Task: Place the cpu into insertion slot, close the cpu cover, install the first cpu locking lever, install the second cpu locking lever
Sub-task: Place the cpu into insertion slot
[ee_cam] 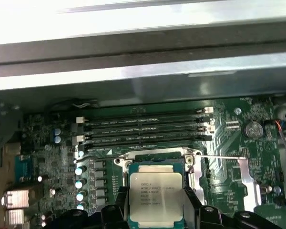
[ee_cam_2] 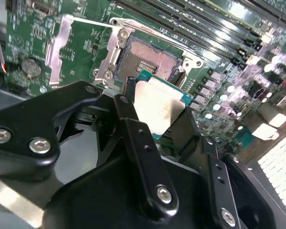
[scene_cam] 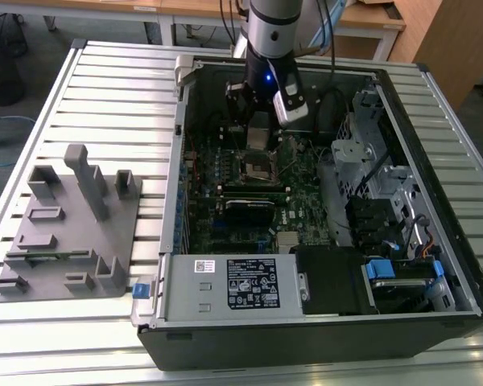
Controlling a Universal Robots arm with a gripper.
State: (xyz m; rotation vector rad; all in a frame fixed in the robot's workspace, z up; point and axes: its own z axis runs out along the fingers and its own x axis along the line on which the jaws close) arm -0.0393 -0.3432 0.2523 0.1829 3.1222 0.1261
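I held the chip [ee_cam: 156, 191] pinched in the claw [ee_cam_2: 156, 109], just over the open socket [ee_cam_2: 150, 57].
Its top was a flat, dull silver square with small dark print and a green rim; the black fingers [ee_cam_2: 127, 106] gripped two opposite edges, and it was not seated yet.

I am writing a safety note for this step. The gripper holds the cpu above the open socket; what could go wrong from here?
1. The gripper holds the cpu only by two edges above the insertion slot. If the cpu slips or goes down skewed, a corner may hit the slot's exposed contacts and perhaps bend them.
2. The fingers sit outside the cpu's edges, so they might strike the slot's silver rim on the way down.
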